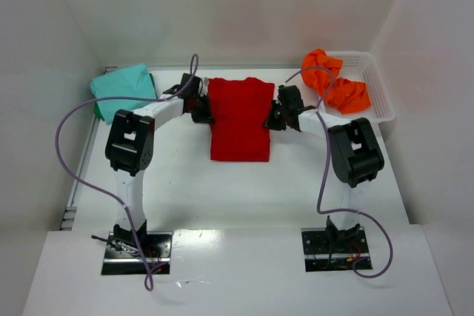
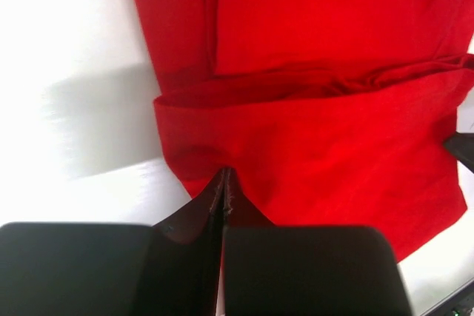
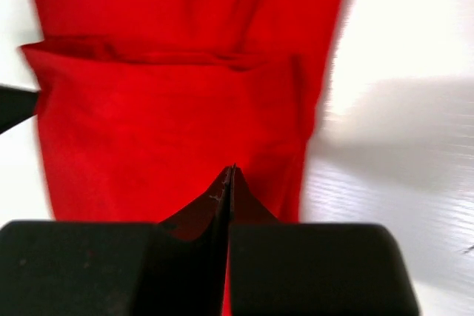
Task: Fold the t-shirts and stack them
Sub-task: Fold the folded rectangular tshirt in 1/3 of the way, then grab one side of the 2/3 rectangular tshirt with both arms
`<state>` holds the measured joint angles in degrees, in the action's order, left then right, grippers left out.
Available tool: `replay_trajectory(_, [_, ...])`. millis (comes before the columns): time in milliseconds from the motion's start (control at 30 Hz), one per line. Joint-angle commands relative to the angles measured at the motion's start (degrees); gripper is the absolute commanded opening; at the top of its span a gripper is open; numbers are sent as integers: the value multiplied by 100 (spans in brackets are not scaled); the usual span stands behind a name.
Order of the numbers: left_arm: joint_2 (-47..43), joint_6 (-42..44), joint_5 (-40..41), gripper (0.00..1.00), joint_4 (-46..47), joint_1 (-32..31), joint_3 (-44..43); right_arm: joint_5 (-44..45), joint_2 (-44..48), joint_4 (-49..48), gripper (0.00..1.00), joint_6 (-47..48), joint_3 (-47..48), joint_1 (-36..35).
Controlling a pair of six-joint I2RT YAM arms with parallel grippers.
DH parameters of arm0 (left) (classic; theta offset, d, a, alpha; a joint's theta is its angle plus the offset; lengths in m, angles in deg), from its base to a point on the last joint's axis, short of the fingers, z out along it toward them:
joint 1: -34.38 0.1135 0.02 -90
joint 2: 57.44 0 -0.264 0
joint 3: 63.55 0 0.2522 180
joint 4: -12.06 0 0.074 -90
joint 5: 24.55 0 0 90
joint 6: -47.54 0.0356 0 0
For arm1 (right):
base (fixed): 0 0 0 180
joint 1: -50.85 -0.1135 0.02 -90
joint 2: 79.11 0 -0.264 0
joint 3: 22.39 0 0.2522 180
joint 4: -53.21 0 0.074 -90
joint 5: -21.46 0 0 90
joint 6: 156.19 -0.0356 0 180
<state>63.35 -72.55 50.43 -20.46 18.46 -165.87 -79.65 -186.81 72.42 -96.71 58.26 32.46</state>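
A bright red t-shirt (image 1: 238,120) lies part-folded in the middle of the table, its bottom portion doubled over the rest (image 2: 318,146). My left gripper (image 1: 204,112) sits at the shirt's left edge. Its jaws are pressed together on the cloth's rim (image 2: 224,173). My right gripper (image 1: 272,120) mirrors it at the right edge, shut on the hem there (image 3: 232,169). A teal t-shirt (image 1: 122,90) lies folded at the back left. An orange t-shirt (image 1: 337,83) is crumpled at the back right.
The orange shirt spills out of a white mesh basket (image 1: 374,86) at the back right corner. White walls close in the table on three sides. Purple cables loop off both arms.
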Motion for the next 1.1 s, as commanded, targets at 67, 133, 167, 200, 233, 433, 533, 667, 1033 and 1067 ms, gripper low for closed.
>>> replay_trajectory(67, [181,161,52,0,66,124,-153,601,-216,-1,0,170,166,-24])
replay_trajectory(133, [243,222,52,0,-118,125,-276,689,-321,69,0,170,166,-24])
replay_trajectory(167, [295,283,52,1,-119,125,-276,777,-322,148,0,170,218,-24])
replay_trajectory(200, [296,284,52,3,-180,177,-337,777,-322,149,0,170,219,-24])
replay_trajectory(233, [235,345,52,4,-180,177,-338,856,-322,219,0,230,271,-24])
replay_trajectory(433, [-573,644,263,19,-426,177,-285,1103,336,491,3,354,447,98])
replay_trajectory(533, [-1222,785,404,31,-663,177,-163,1103,960,772,21,407,447,99])
replay_trajectory(667, [-1899,846,18,49,-734,177,469,900,1926,835,41,276,-140,99])
replay_trajectory(1033, [-3237,152,-229,71,-154,-174,3238,856,2763,1019,73,-383,-2004,-875])
replay_trajectory(1067, [-3237,152,-229,72,-154,-174,3291,857,2711,1019,73,-445,-2083,-955])
